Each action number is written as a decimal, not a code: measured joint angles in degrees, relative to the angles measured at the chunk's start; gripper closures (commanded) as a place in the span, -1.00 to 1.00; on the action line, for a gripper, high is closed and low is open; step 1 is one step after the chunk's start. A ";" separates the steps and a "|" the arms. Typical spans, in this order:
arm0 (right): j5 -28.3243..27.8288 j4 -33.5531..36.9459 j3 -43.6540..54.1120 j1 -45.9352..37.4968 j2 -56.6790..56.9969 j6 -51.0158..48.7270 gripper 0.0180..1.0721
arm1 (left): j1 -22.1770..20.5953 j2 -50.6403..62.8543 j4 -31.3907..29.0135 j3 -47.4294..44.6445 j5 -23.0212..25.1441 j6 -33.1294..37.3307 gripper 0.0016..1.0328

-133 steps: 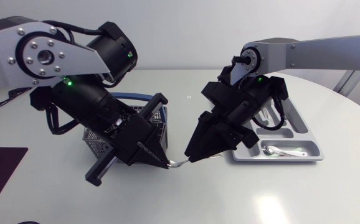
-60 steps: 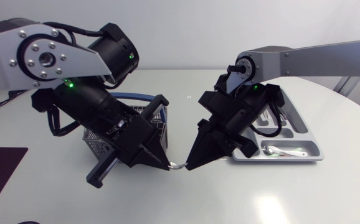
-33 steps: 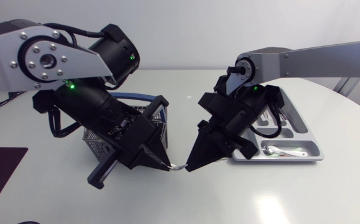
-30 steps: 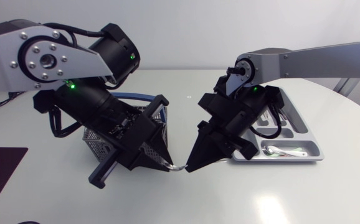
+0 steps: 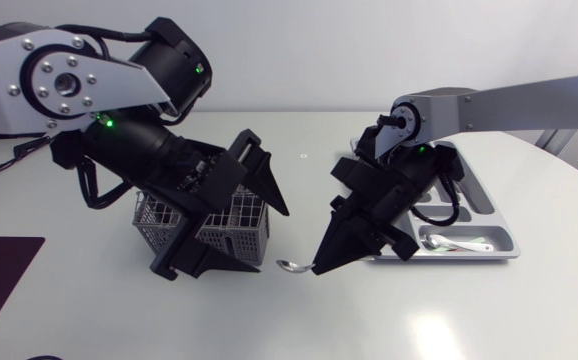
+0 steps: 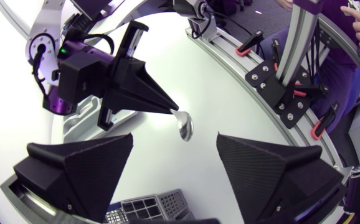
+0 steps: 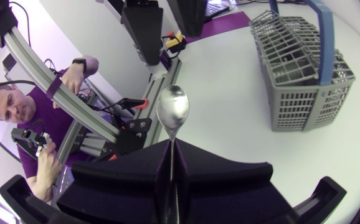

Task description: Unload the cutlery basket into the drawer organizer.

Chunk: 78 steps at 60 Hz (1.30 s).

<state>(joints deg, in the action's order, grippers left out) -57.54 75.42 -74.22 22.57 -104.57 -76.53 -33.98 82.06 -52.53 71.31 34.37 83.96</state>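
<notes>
A silver spoon (image 5: 292,266) hangs well above the table, its handle pinched by my right gripper (image 5: 316,268), which is shut on it. In the right wrist view the spoon's bowl (image 7: 172,107) sticks out ahead of the closed fingertips. My left gripper (image 5: 269,240) is open wide beside the grey cutlery basket (image 5: 204,228) and partly hides it. From the left wrist view the spoon (image 6: 185,126) lies ahead of the spread fingers (image 6: 80,171), apart from them. The grey drawer organizer (image 5: 494,215) sits behind my right arm with a spoon (image 5: 459,243) in its front compartment.
The basket (image 7: 304,68) has a blue handle (image 7: 321,31) and stands upright on the white table. Bare tabletop (image 5: 389,310) runs along the front. The organizer (image 6: 74,121) shows behind the right gripper (image 6: 167,107) in the left wrist view.
My left gripper let go of the spoon, opened wide and drew back up toward the basket. The right gripper keeps the spoon and has shifted slightly right.
</notes>
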 measured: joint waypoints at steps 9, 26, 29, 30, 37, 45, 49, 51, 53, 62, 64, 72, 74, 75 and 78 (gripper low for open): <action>3.15 -4.26 1.42 -3.69 0.00 0.00 0.90 | 2.56 -0.28 0.20 0.57 0.02 -1.11 -0.92; 8.98 -9.57 4.07 -14.62 0.00 -3.74 0.90 | 9.70 -0.33 0.66 3.19 0.09 -7.65 -0.92; 9.90 -9.66 4.09 -16.74 0.00 -5.25 0.90 | 11.17 -0.33 0.68 3.54 0.24 -8.61 -0.92; 10.25 -9.62 4.09 -17.46 0.00 -5.92 0.90 | 11.67 -0.33 0.66 3.67 0.24 -8.94 -0.92; 12.24 -8.22 4.09 -22.69 0.00 -10.67 0.90 | 15.12 -0.35 0.63 4.13 0.24 -10.58 -0.92; 14.43 -6.34 4.09 -28.06 -0.02 -16.52 0.90 | 18.53 -0.72 0.59 4.13 0.26 -10.73 -0.92; 15.69 -6.25 4.09 -30.82 -0.17 -19.34 0.90 | 20.55 -1.36 0.57 4.13 0.85 -10.73 -0.92; 16.15 -6.19 4.09 -32.04 -0.44 -20.61 0.90 | 21.51 -1.73 0.59 4.13 1.16 -10.73 -0.92; 16.96 -6.21 4.07 -33.59 -1.01 -22.12 0.90 | 22.71 -2.23 0.57 4.13 1.36 -10.71 -0.92; 19.17 -6.78 4.04 -38.40 -4.48 -26.77 0.90 | 26.03 -3.67 0.52 4.13 1.36 -10.69 -0.92; 19.52 -7.48 4.04 -39.39 -5.31 -27.45 0.90 | 26.58 -3.85 0.39 4.13 1.36 -10.69 -0.92; 20.26 -10.75 4.04 -42.38 -7.17 -29.57 0.90 | 28.44 -4.26 0.09 4.13 1.75 -10.69 -0.92; 20.35 -11.23 4.02 -43.06 -7.41 -30.36 0.90 | 28.92 -4.35 0.07 4.11 1.77 -10.69 -0.92; 20.35 -11.39 4.02 -43.34 -7.56 -30.71 0.90 | 29.16 -4.39 0.07 4.11 1.77 -10.69 -0.92; 20.63 -11.47 3.78 -44.11 -7.89 -31.58 0.90 | 29.90 -4.57 0.00 4.11 2.19 -10.69 -0.92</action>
<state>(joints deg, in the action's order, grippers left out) -36.91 63.94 -70.43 -21.54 -112.46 -108.12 -4.08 77.49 -52.53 75.42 36.56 73.28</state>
